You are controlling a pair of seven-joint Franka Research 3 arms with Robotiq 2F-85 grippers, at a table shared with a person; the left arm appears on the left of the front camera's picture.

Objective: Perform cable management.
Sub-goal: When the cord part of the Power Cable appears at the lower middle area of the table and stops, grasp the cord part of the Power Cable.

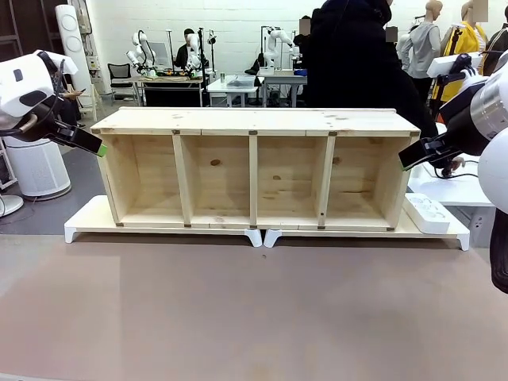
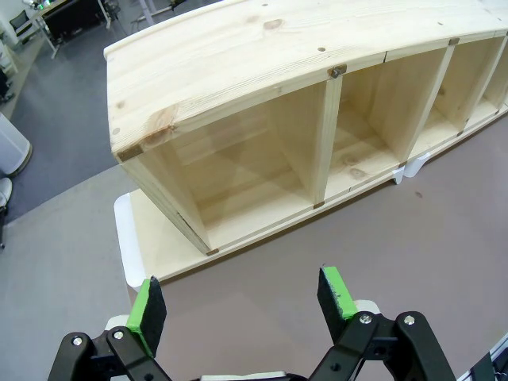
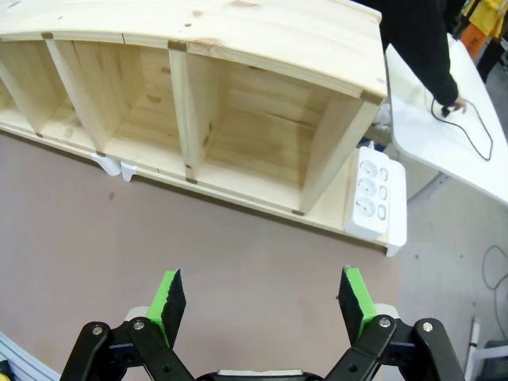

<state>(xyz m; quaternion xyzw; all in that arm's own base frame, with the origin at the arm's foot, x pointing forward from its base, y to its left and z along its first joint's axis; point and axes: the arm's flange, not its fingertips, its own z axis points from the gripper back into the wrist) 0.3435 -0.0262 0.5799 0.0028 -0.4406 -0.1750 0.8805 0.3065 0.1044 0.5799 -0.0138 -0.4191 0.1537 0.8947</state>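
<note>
At the far left of the front view, the left gripper (image 1: 95, 147) hung in the air just off the left end of a long wooden shelf unit (image 1: 254, 121), its green-padded jaws pointing toward that end. In the left wrist view the left gripper (image 2: 242, 295) had its jaws wide apart and empty above the brown tabletop (image 2: 381, 238), looking down at the shelf unit (image 2: 238, 55) and its nearest open compartment. The shelf unit lay along the far edge of the tabletop (image 1: 238, 309), raised on two low light-wood platforms with white feet (image 1: 79, 226), set end to end, with four open compartments facing the robot. Behind it, right of centre, stood a person (image 1: 357, 55) in dark clothing. On the right-hand platform, just beside the right end of the shelf unit, lay a white power strip (image 1: 427, 213). At the right edge of the front view, the right gripper (image 1: 409, 155) hovered just off the right end of the shelf unit. In the right wrist view the right gripper (image 3: 260, 294) also had its jaws wide apart and empty, above the tabletop and well short of the shelf unit (image 3: 238, 32) and the power strip (image 3: 373, 194). Farther right, beyond the power strip, the thin black cable (image 3: 474, 136) lay in a loose curve on a white side table (image 3: 429, 127), where the person's hand (image 3: 451, 103) met its upper end; I cannot tell whether the hand gripped it.
</note>
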